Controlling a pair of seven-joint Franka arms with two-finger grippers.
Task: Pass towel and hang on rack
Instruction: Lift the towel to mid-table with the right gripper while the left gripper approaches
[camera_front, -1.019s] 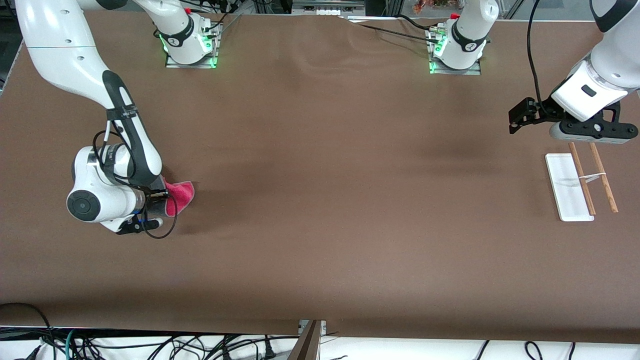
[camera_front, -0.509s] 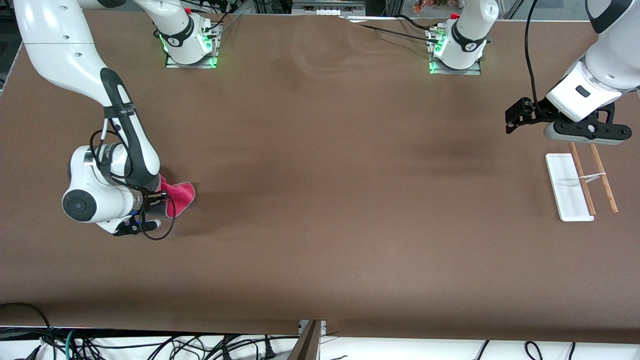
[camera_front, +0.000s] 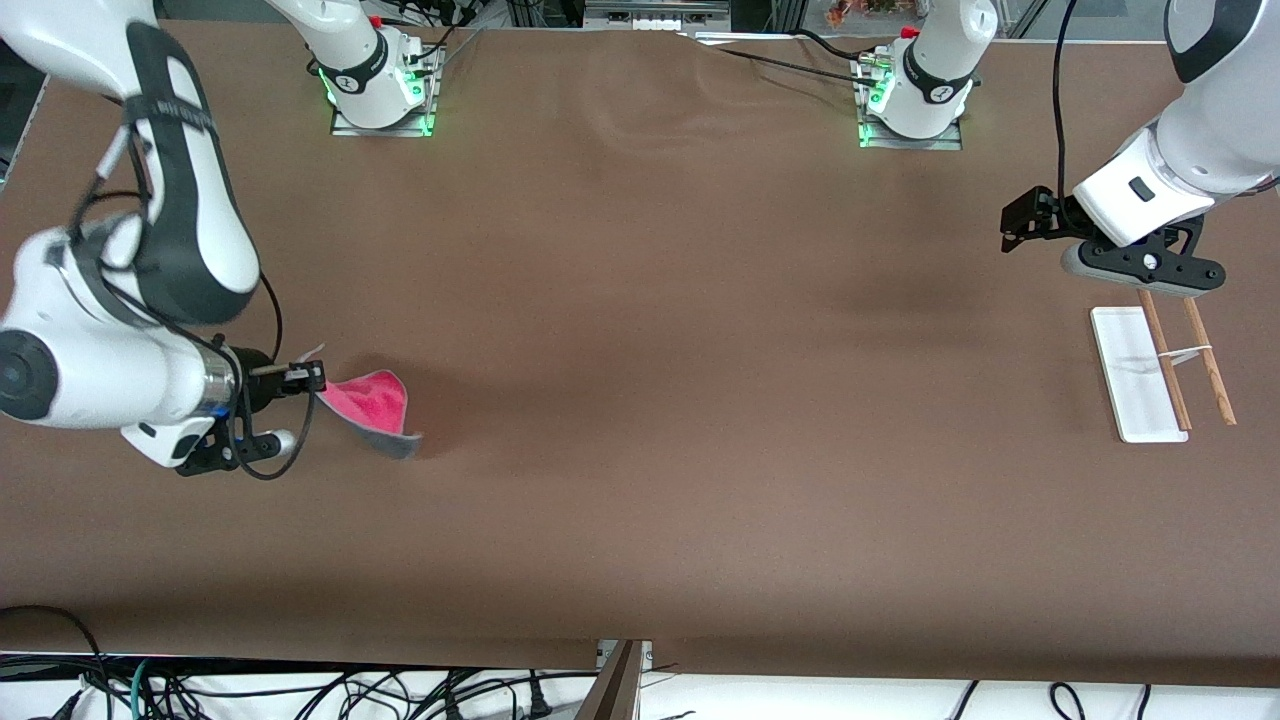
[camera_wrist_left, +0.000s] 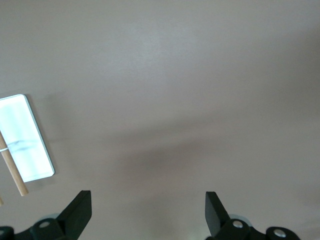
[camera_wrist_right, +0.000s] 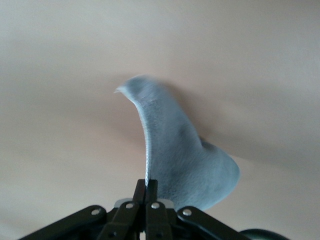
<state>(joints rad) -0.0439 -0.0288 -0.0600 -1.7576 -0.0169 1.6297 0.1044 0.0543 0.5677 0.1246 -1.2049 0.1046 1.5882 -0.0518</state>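
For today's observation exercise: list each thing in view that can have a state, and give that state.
towel: pinched at one edge, hanging clear of the table, pink face up.
right gripper: shut on the towel.
left gripper: open, holding nothing, over bare table beside the rack.
rack: standing, rods bare.

high front camera facing both bases; wrist cameras high over table (camera_front: 640, 400)
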